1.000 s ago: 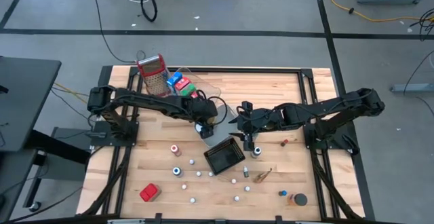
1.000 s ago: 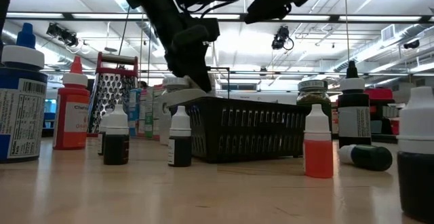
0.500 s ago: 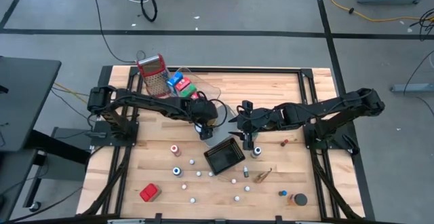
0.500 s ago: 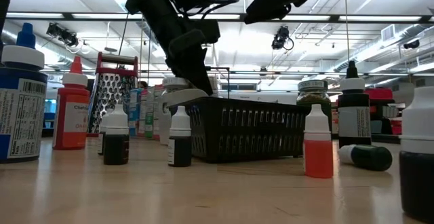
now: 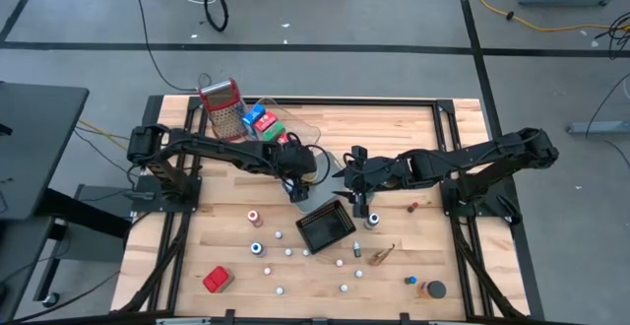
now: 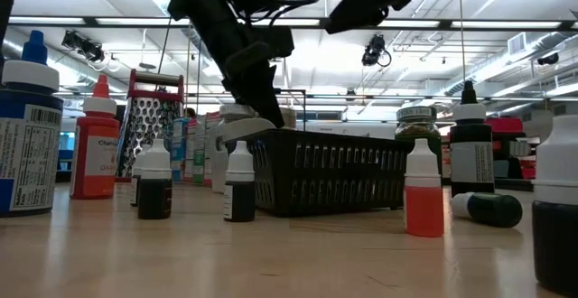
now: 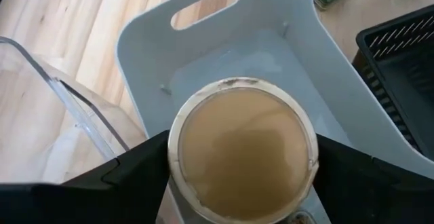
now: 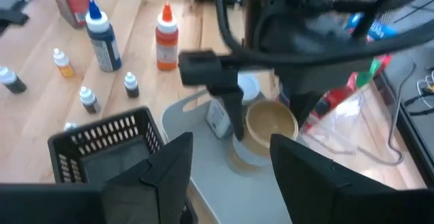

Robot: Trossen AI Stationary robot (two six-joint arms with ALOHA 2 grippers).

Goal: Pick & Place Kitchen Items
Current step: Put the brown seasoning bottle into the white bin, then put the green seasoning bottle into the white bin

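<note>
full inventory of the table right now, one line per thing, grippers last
Jar: one, tan lid, between the left gripper's fingers over the grey tray.
Grey tray: one, pale grey, table centre, beside the black basket.
Black basket: one, black, centre front.
Clear tray: one, transparent, back left of the grey tray.
Grater: one, metal with red top, back left.
Cartons: red, blue and green, beside the grater.
Red box: one, front left.
Small dropper bottles: about a dozen, white caps, scattered across the front.
Dark-capped jar: one, front right.
Left gripper: centre, around the jar; grip or release unclear.
Right gripper: open, centre, right of the grey tray.
</note>
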